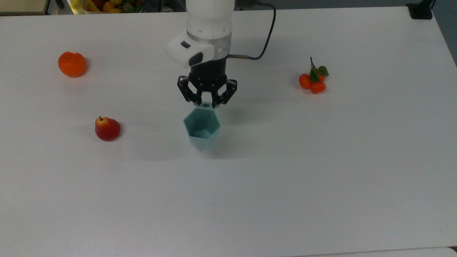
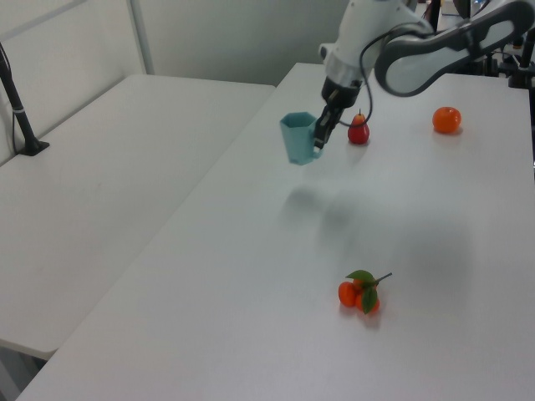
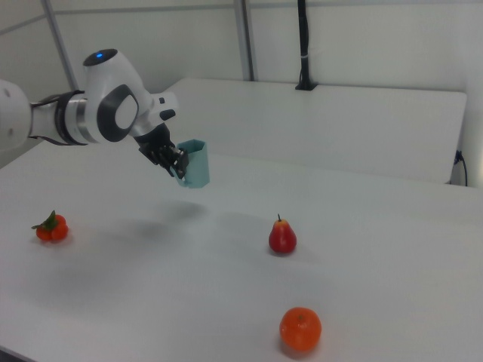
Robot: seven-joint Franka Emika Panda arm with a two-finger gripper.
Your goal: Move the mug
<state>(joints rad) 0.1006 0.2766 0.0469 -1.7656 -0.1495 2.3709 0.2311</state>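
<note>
The gripper (image 1: pixel 207 103) is pinching the handle of the mug (image 1: pixel 202 129), with both fingers closed on that handle at the side of the cup. The mug is hanging in the air above the table (image 1: pixel 321 178), clear of the surface; in the left view the mug (image 2: pixel 298 138) is casting a shadow on the tabletop below and apart from it, and in the right view the mug (image 3: pixel 195 163) is likewise sitting well above its own shadow. The cup is hanging close to upright, its open mouth facing up and its narrower base pointing down. In the top view the mug is lying near the middle of the table, between the pear (image 1: pixel 107 129) on the top view's left and the cluster of small tangerines (image 1: pixel 313 80) with leaves on the top view's right. The orange (image 1: pixel 72 64) is resting well apart, toward the top view's upper left. In the left view the gripper (image 2: pixel 318 140) is reaching down from the white arm (image 2: pixel 418 58) to the mug's near side, and the pear (image 2: pixel 359 131) is standing just beyond it. In the right view the gripper (image 3: pixel 178 170) is holding the mug from the right view's left.
</note>
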